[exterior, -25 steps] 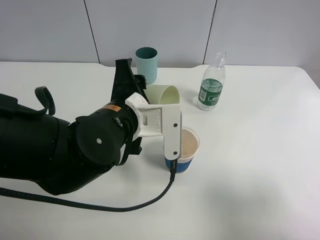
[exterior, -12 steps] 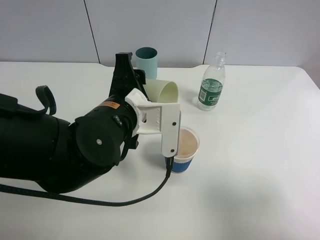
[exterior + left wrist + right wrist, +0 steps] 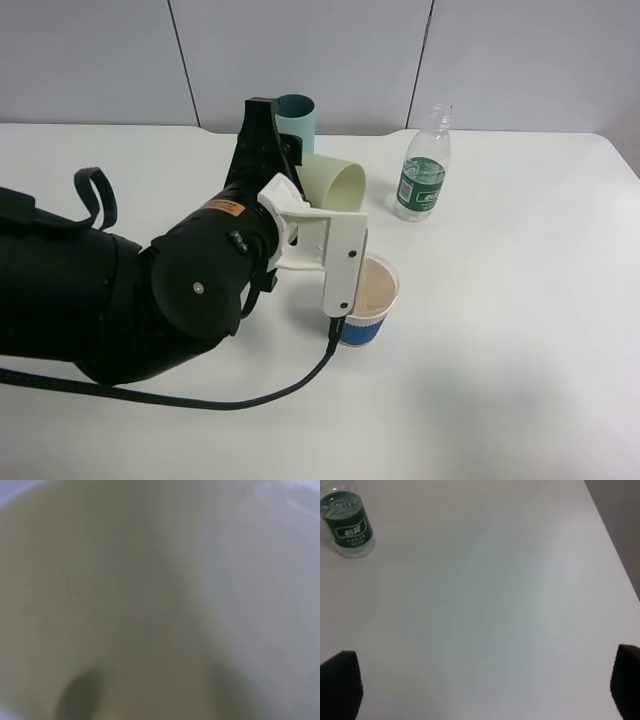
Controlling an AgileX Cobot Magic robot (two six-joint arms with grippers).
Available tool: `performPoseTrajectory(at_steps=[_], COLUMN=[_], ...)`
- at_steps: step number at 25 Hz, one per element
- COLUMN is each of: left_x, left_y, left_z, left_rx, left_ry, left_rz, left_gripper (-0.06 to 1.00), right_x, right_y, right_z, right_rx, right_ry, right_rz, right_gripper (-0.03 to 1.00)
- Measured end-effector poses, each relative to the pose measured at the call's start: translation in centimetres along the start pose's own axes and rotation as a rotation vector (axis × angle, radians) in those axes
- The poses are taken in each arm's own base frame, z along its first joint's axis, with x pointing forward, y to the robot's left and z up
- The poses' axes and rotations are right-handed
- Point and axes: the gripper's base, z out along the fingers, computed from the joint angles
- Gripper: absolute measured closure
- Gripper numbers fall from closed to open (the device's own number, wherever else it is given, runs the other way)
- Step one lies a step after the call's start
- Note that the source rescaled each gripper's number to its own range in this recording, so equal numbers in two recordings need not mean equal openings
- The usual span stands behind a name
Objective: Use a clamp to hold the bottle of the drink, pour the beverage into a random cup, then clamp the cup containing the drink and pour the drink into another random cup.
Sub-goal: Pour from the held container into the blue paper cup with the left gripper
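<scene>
Left end effector (image 3: 300, 185) clamped on pale green cup (image 3: 333, 187), tipped sideways above blue paper cup (image 3: 366, 300) holding tan drink. Teal cup (image 3: 294, 115) upright behind. Further right, bottle (image 3: 424, 170) upright on bench (image 3: 520, 320). Right end effector (image 3: 480, 680) fingertips wide apart, holding nothing.

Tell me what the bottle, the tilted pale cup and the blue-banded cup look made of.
Bottle: clear plastic, see-through ribbed wall, glossy green label.
Pale green cup that the left gripper holds: likely matte plastic, smooth, opaque, uniform colour.
Blue-banded cup: probably paper, thin rolled rim and printed band; it holds a beige drink.
</scene>
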Motion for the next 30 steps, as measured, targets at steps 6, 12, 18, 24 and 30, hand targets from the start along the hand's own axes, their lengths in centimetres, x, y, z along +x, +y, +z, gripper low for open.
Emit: performPoseTrajectory(at_steps=[6, 12, 18, 24, 30], left_x=[-0.3, -0.5, -0.5, -0.5, -0.8], left_y=[0.3, 0.7, 0.7, 0.9, 1.3], left_z=[0.0, 0.0, 0.0, -0.1, -0.1], left_rx=[-0.031, -0.075, -0.085, -0.103, -0.153], left_ry=[-0.034, -0.047, -0.049, -0.043, -0.072], left_rz=[0.03, 0.081, 0.121, 0.176, 0.229], left_gripper=[0.91, 0.91, 0.91, 0.91, 0.91], right_x=[0.0, 0.0, 0.0, 0.0, 0.0], right_y=[0.0, 0.0, 0.0, 0.0, 0.0], right_z=[0.0, 0.0, 0.0, 0.0, 0.0], right_rx=[0.0, 0.0, 0.0, 0.0, 0.0], right_ry=[0.0, 0.0, 0.0, 0.0, 0.0], right_rz=[0.0, 0.0, 0.0, 0.0, 0.0], right_gripper=[-0.03, -0.03, -0.03, -0.03, -0.03])
